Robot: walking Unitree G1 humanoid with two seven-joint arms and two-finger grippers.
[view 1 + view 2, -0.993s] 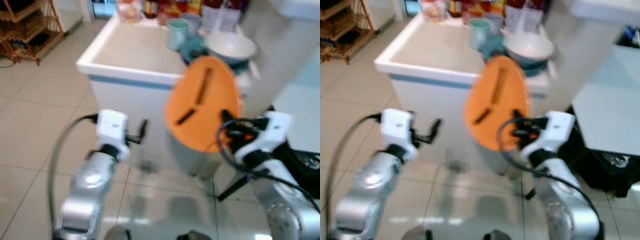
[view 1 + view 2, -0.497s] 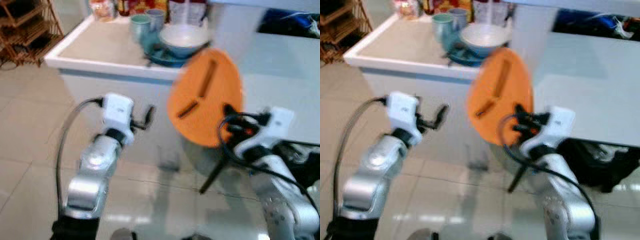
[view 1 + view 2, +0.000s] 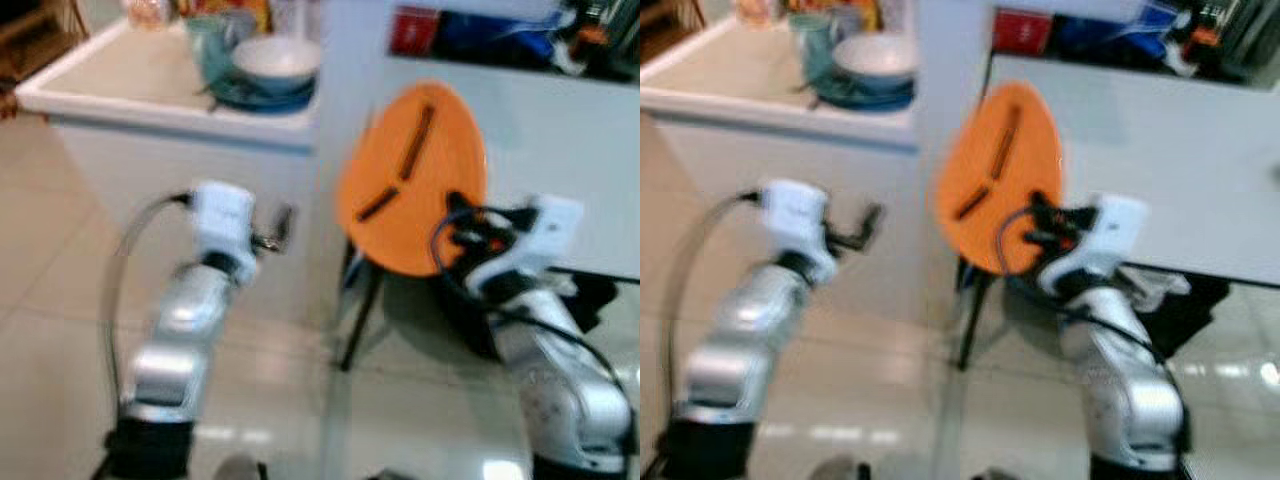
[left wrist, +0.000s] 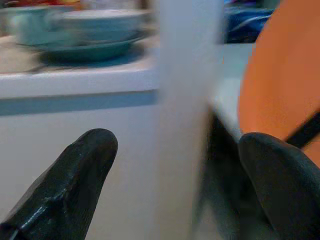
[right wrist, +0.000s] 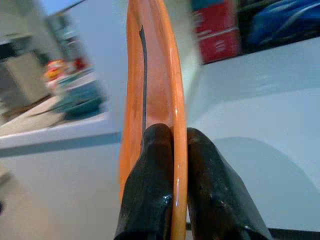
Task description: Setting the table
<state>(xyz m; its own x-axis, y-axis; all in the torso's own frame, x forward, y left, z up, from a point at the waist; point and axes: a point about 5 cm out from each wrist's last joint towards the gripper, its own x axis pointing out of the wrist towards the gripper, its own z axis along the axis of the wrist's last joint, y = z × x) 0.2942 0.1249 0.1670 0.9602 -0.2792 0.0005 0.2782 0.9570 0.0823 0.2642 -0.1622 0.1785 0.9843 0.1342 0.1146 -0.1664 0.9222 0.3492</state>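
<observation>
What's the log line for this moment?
right pincer: shut on orange plate, held on edge | left pincer: open, empty | white table ahead | bowls on counter

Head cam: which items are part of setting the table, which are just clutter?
Job:
orange plate, held on edge by the right gripper
white table
stacked bowl and dish on the counter

Clutter:
red box
blue bag
</observation>
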